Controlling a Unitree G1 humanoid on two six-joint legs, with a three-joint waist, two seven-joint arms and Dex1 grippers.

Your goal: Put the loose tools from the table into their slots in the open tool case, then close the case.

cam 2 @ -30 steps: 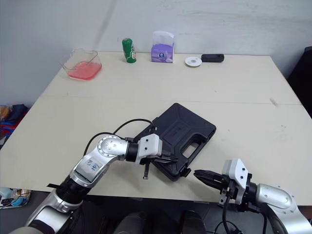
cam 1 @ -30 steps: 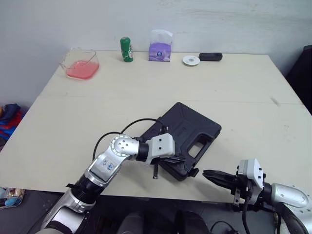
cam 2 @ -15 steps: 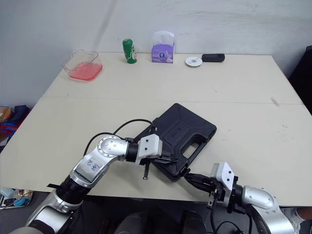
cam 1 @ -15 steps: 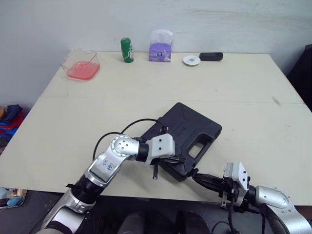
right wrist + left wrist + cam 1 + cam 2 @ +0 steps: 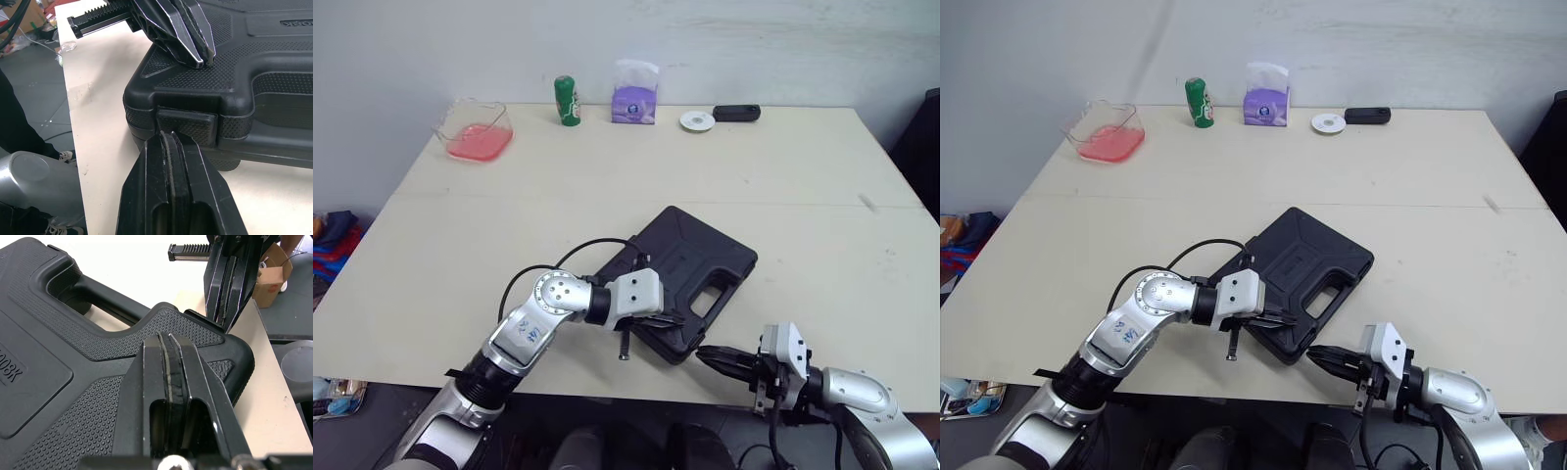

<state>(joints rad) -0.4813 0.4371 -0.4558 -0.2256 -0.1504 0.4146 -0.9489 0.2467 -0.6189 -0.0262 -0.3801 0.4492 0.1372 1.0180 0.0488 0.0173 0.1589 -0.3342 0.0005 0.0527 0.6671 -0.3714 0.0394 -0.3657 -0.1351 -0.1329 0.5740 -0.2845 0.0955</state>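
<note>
Closing step: left claw [image 5: 673, 318], pressed together, bears on the shut tool case [image 5: 690, 279]; right claw [image 5: 704, 353], likewise together, has snapped the latch [image 5: 187, 125] shut.

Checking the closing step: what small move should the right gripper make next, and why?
Probably back the right gripper away from the latch: the case lid is down, the left gripper rests on its corner, and the shut right fingers point at the latch, already pressed in.

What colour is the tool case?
The tool case is black, with a bumpy dotted surface; clearest in the left wrist view.
</note>
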